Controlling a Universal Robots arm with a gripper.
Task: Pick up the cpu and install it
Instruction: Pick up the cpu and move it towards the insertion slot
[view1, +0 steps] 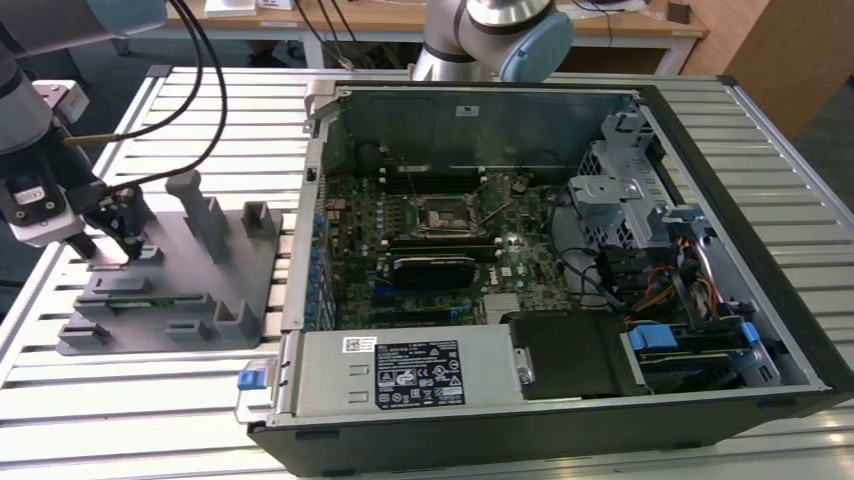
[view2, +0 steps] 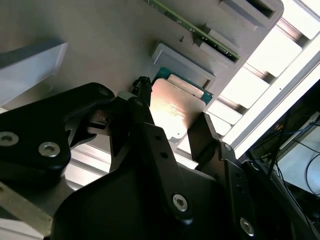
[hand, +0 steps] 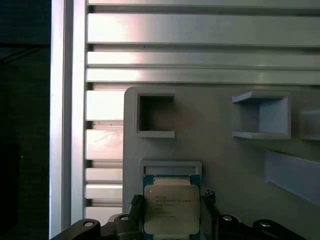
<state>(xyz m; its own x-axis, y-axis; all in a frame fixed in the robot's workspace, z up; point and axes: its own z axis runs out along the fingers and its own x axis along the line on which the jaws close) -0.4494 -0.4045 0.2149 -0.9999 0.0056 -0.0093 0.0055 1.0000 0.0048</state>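
Now our gripper (hand: 171, 201) is closed on the cpu's two edges, holding it; we fear gripping off-centre could tilt it.

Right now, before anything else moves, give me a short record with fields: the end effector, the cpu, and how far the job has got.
end effector: low over the grey fixture, at the exterior view's left
cpu: flat in a recess of the grey fixture, metal top up, right under the end effector
computer case: open, beside the fixture on the slatted table
socket: on the motherboard, well away from the arm
progress: cpu at the fixture, not in the case
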